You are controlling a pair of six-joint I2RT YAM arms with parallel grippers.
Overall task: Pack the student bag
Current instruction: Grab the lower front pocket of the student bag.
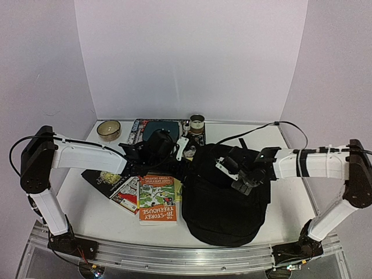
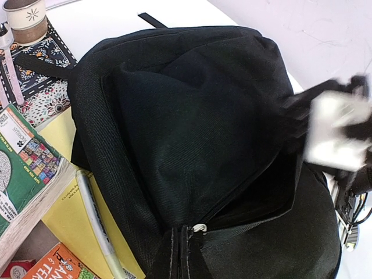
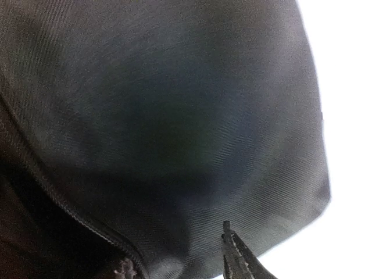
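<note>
Large black fabric backpack lies right of centre on the white worktop, mouth open. Your left claw is pinched tight on its zipper rim. Your right claw sits on the bag top; can't tell its gap. Illustrated paperback books lie just beside it, on the left.

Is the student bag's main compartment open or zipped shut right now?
Open. In the left wrist view the student bag gapes wide, dark lining exposed, zipper slider parked at one end of the mouth.

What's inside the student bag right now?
Left wrist view: the student bag is open, showing only black lining, no items. Its lower part is hidden under the fabric.
</note>
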